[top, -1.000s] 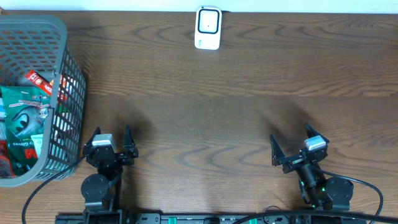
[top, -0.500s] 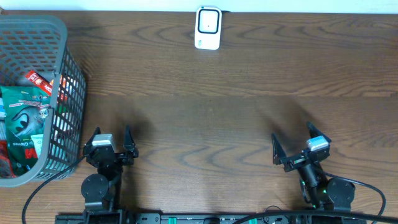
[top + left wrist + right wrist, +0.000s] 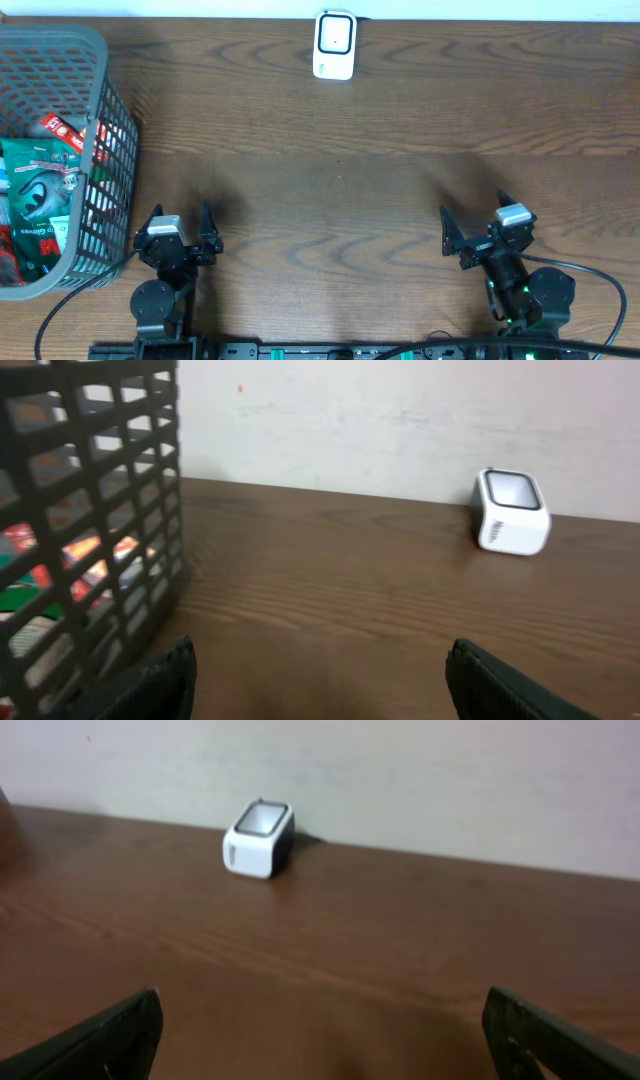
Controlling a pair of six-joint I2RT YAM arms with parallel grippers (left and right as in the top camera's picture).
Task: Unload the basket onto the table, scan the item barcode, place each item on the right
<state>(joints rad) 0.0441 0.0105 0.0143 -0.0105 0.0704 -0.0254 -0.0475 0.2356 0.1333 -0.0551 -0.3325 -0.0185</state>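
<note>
Sitting at the far edge of the wooden table (image 3: 340, 150), against the pale wall, a white barcode scanner (image 3: 334, 45) lay with its window facing up. Well to the left of the scanner stood a grey mesh basket (image 3: 62, 42). The goods to be scanned lay inside it: a green glove pack (image 3: 35, 190) on top, and a red packet (image 3: 55, 125) against the basket wall on the scanner's side.

The left gripper (image 3: 180, 212) was on the near side of the scanner and to its left, just beside the basket's near corner. Its jaws were spread wide with only bare wood between them. The right gripper (image 3: 472, 208) was on the near side of the scanner and to its right, jaws fully spread and holding nothing. Both were well apart from the scanner.

From the left wrist camera the scanner (image 3: 511, 511) showed ahead and to the right, while the basket wall (image 3: 100, 490) filled the left, with blurred red and green shapes behind the mesh. From the right wrist camera the scanner (image 3: 258, 839) stood ahead and to the left, and the dark fingers (image 3: 100, 1040) framed the lower corners.
</note>
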